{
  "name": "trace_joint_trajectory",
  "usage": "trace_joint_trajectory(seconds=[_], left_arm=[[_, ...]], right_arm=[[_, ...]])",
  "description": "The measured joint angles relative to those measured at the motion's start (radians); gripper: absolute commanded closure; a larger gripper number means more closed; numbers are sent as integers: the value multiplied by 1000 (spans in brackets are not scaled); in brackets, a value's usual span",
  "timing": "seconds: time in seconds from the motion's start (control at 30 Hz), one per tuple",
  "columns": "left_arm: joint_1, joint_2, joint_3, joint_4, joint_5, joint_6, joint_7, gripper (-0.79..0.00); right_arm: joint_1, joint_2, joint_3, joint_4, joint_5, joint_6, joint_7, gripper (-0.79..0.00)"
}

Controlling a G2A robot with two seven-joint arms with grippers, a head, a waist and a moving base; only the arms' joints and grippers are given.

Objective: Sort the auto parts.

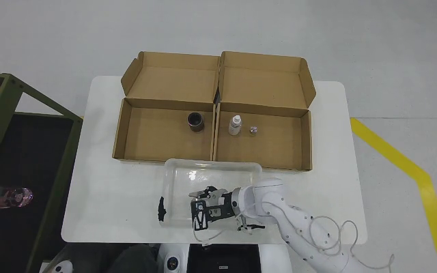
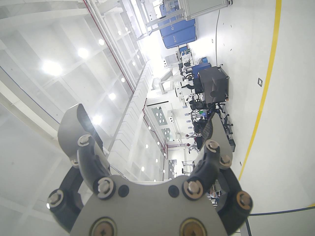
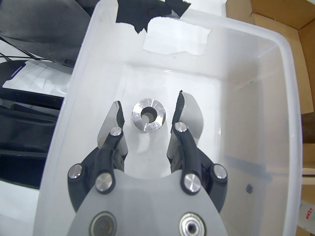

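Tub: one clear plastic tub (image 1: 179, 167) with rounded corners and smooth translucent walls, on the white table (image 1: 102, 170), just in front of the boxes. One end rim carries torn black tape (image 3: 147, 10).
Part in tub: one short silver metal bushing (image 3: 148, 117), round with a central bore and a scuffed machined face, standing on the tub floor.
Right gripper (image 3: 149, 109): down inside the tub, parted wider than the bushing. Its ribbed black pads (image 3: 177, 108) flank the bushing with a gap on each side, and it grips nothing.
Left gripper (image 2: 145, 116): spread wide with nothing between, aimed at ceiling lights.
Boxes: two, of brown cardboard, side by side with lids folded back.
Left cardboard box (image 1: 150, 133): one dark short cylinder (image 1: 196, 122).
Right cardboard box (image 1: 280, 140): one small white bottle (image 1: 235, 125) and one small silvery round part (image 1: 252, 129), near each other but apart.
Views: the top view lays out the boxes and their three sorted pieces. The right wrist view makes out the bushing's bore and the pad ribbing.
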Motion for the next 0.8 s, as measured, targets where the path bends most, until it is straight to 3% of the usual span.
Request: trace_joint_trajectory(seconds=[0.4, 0.5, 0.57, 0.6, 0.8], left_arm=[[0, 0, 0, 0, 0, 0, 0, -785], [0, 0, 0, 0, 0, 0, 0, -785], [0, 0, 0, 0, 0, 0, 0, -785], [0, 0, 0, 0, 0, 0, 0, -785], [0, 0, 0, 0, 0, 0, 0, -785]], right_arm=[[45, -11, -50, 77, -8, 29, -11, -342], [54, -13, -56, 86, -3, 31, -13, -240], [59, -14, -58, 88, 3, 35, -22, -114], [60, -14, -58, 88, 4, 37, -26, -9], [66, -13, -54, 79, 34, 32, -60, 0]])
